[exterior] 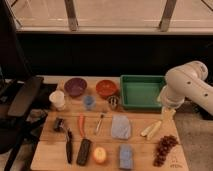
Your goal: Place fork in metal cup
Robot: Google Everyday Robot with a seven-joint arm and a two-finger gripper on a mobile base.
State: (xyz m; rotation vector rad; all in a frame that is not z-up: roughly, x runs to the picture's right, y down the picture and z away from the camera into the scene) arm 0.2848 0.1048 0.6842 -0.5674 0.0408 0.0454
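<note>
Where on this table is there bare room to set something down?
Bare wood shows between the blue sponge and the grapes, and at the near corner beside the black-handled utensil. It is crowded around the fork and metal cup. The pincer hangs by the green tray.

Two bowls counted: purple bowl [75, 86], orange bowl [106, 87]. Three cups: white cup [57, 99], blue cup [89, 102], metal cup [113, 103]. One fork [99, 123]. One green tray [141, 92]. One gripper [167, 114], at the tray's near right corner.
</note>
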